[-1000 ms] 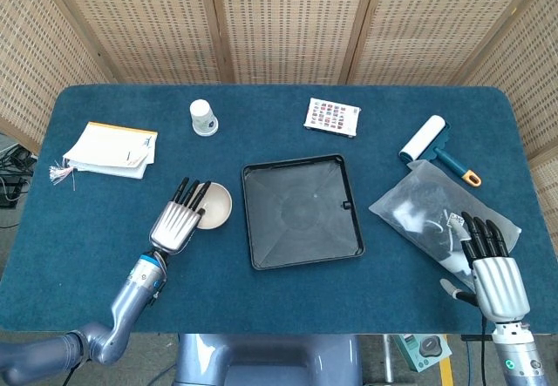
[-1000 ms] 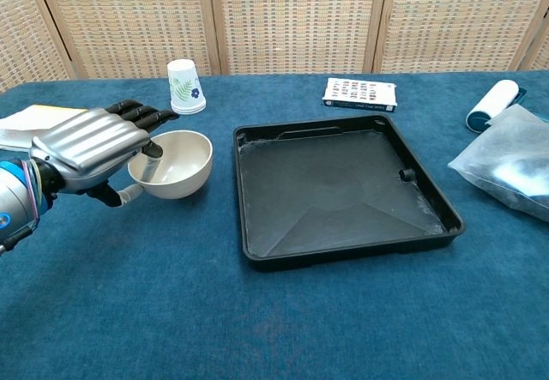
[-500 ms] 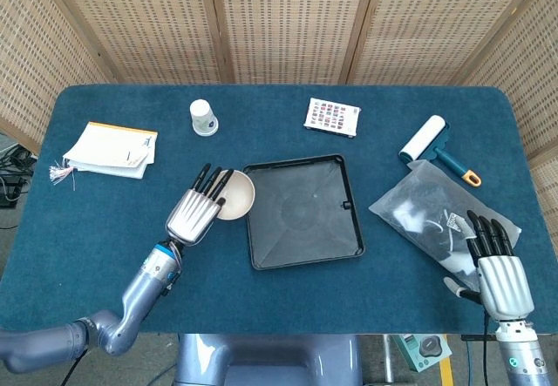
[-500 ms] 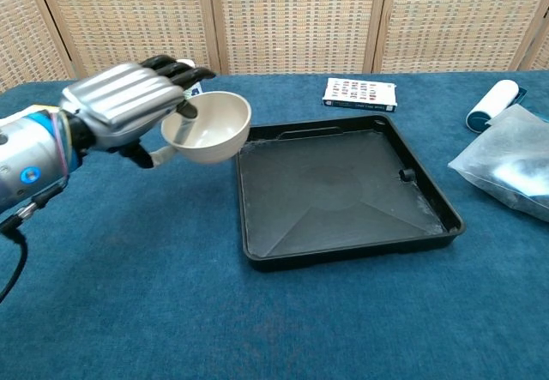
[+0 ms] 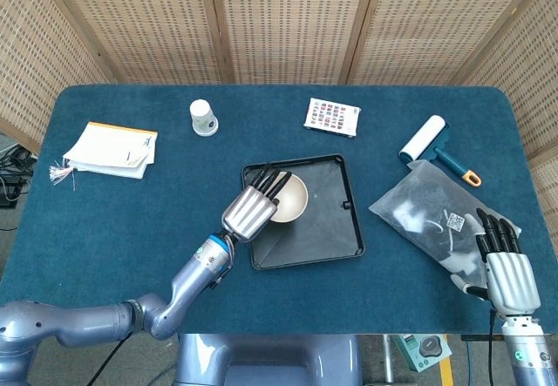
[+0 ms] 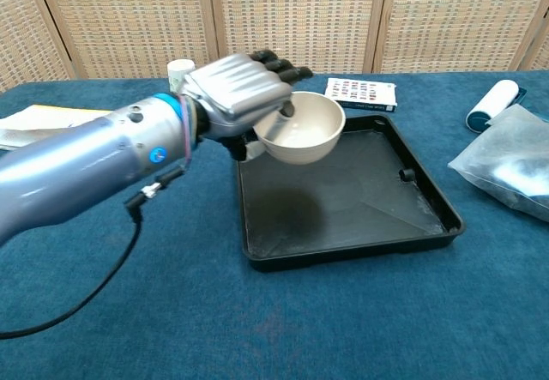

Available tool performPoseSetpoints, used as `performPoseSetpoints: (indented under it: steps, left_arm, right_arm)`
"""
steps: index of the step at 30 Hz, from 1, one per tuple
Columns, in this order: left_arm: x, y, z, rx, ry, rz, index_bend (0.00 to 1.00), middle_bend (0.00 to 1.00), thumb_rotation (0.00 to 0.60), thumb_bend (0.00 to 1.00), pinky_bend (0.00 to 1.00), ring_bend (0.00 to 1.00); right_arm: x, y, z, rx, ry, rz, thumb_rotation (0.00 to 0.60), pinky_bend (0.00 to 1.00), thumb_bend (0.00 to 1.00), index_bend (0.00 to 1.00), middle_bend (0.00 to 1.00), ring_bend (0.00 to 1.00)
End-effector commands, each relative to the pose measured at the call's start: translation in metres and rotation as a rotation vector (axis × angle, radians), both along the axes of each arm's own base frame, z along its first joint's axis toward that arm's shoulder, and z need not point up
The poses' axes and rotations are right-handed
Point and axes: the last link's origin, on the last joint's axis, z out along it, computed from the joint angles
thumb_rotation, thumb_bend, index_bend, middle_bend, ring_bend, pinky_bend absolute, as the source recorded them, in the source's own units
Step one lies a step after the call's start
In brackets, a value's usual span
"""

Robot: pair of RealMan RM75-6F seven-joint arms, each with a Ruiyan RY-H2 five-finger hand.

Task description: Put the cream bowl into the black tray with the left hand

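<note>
My left hand [image 5: 249, 208] [image 6: 236, 93] grips the cream bowl [image 5: 290, 199] [image 6: 304, 128] by its near rim, fingers hooked inside it. The bowl hangs upright in the air over the left part of the black tray [image 5: 331, 238] [image 6: 360, 226], casting a shadow on the tray floor. The tray lies in the middle of the blue table. My right hand [image 5: 506, 268] hovers over the table's front right edge, fingers apart and holding nothing; the chest view does not show it.
A white paper cup [image 5: 203, 118] [image 6: 179, 70] and a notepad [image 5: 112, 149] sit at the back left. A small patterned box [image 5: 332, 117] [image 6: 360, 93] lies behind the tray. A lint roller [image 5: 425, 139] and a clear plastic bag [image 5: 432, 212] lie on the right.
My left hand has lifted the bowl off the table at the tray's left and carried it rightward over the tray. The right hand has barely moved.
</note>
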Motion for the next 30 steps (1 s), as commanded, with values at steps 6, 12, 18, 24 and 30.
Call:
performPoseSetpoints:
  steps: [6,12,18,24,30]
  left_arm:
    - [0.023,0.007,-0.035,-0.050,0.039,0.014,0.64,0.00,0.600,0.51,0.00,0.00]
    - [0.026,0.010,-0.053,-0.075,0.068,0.023,0.63,0.00,0.600,0.51,0.00,0.00]
    - [0.026,0.010,-0.061,-0.078,0.090,0.009,0.57,0.00,0.600,0.50,0.00,0.00]
    - [0.022,0.012,-0.064,-0.090,0.097,0.024,0.34,0.00,0.600,0.41,0.00,0.00]
    - [0.020,0.011,-0.057,-0.077,0.085,0.023,0.03,0.00,0.600,0.25,0.00,0.00]
  right_arm:
    - [-0.006,-0.003,0.000,0.004,-0.008,-0.021,0.600,0.00,0.14,0.00,0.00,0.00]
    - [-0.010,-0.005,-0.002,0.009,-0.009,-0.034,0.600,0.00,0.14,0.00,0.00,0.00]
    - [-0.012,-0.006,-0.002,0.008,-0.007,-0.042,0.600,0.00,0.14,0.00,0.00,0.00]
    - [-0.012,-0.006,-0.003,0.009,-0.006,-0.041,0.600,0.00,0.14,0.00,0.00,0.00]
    - [-0.011,-0.006,-0.004,0.007,-0.001,-0.037,0.600,0.00,0.14,0.00,0.00,0.00]
